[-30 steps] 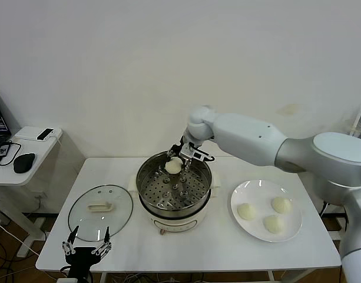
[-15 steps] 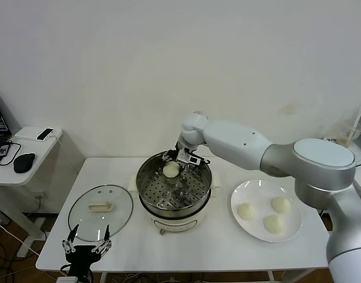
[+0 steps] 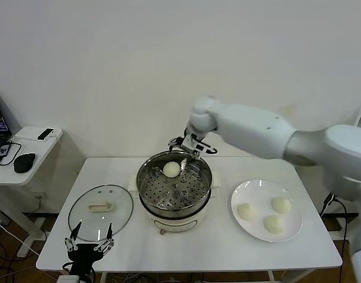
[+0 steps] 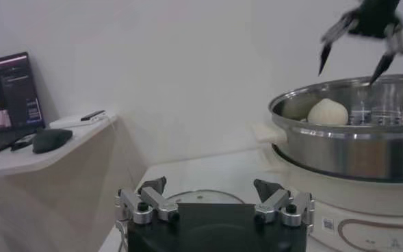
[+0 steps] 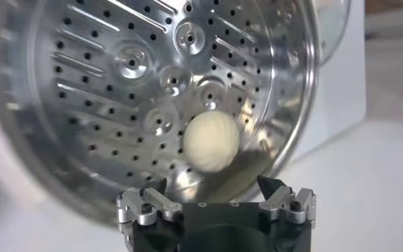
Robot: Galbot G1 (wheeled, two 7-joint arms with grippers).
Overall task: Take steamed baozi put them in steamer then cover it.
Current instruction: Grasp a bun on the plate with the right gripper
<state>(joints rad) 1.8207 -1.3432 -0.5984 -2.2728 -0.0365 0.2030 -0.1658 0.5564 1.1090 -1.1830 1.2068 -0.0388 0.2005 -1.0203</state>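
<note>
One steamed baozi (image 3: 172,169) lies on the perforated tray at the back of the steel steamer (image 3: 162,192). My right gripper (image 3: 191,146) hangs open and empty just above and behind it, over the back rim. In the right wrist view the bun (image 5: 211,140) sits below the open gripper (image 5: 211,188) on the tray (image 5: 112,96). Three more baozi (image 3: 246,211) (image 3: 281,204) (image 3: 274,223) lie on the white plate (image 3: 257,186). The glass cover (image 3: 118,219) lies flat to the left of the steamer. My left gripper (image 3: 88,244) is parked open at the front left edge.
The white table (image 3: 215,253) carries the steamer in the middle, with the cover on its left and the plate on its right. A side table (image 3: 27,153) with a mouse and a laptop stands at the far left. The left wrist view shows the steamer (image 4: 352,147) and the bun (image 4: 330,111).
My right gripper has let go of the baozi in the steamer and risen up and back. The bun stays on the tray. The left arm has moved only slightly.
</note>
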